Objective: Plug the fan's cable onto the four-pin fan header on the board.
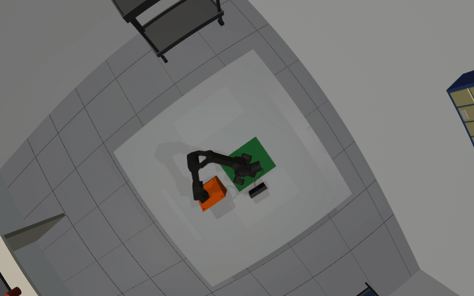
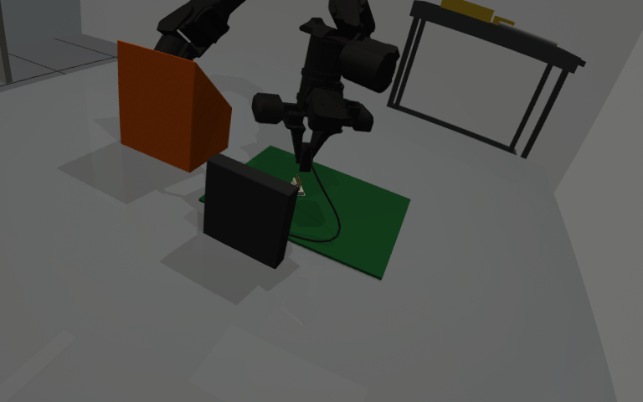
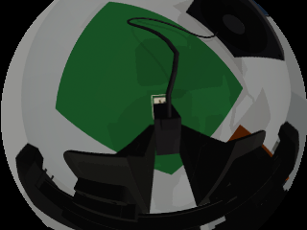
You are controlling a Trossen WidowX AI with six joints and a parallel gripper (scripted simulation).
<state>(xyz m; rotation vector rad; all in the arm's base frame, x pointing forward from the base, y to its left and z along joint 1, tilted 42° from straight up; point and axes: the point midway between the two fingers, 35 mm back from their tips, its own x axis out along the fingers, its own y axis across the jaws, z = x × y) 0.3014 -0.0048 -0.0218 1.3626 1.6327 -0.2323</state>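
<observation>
My gripper (image 2: pixel 305 152) (image 3: pixel 164 128) is shut on the black plug (image 2: pixel 305 164) (image 3: pixel 168 139) of the fan's cable. The plug hangs over the green board (image 1: pixel 257 148) (image 2: pixel 369 213) (image 3: pixel 91 72). The white four-pin header (image 2: pixel 300 189) (image 3: pixel 159 98) stands on the board, with its pins showing just below the plug in the exterior view. In the wrist view the plug's edge partly covers the header. The black cable (image 2: pixel 339 224) (image 3: pixel 176 61) loops over the board towards the black fan (image 1: pixel 257 190) (image 2: pixel 246 213) (image 3: pixel 256 40). In the top view the arm hides plug and header.
A tall orange block (image 1: pixel 217 195) (image 2: pixel 156 104) stands beside the board, near the arm's base. The fan stands upright close to the board's edge. A dark cart (image 1: pixel 181 26) (image 2: pixel 493 40) stands off beyond the white work surface (image 1: pixel 297 209).
</observation>
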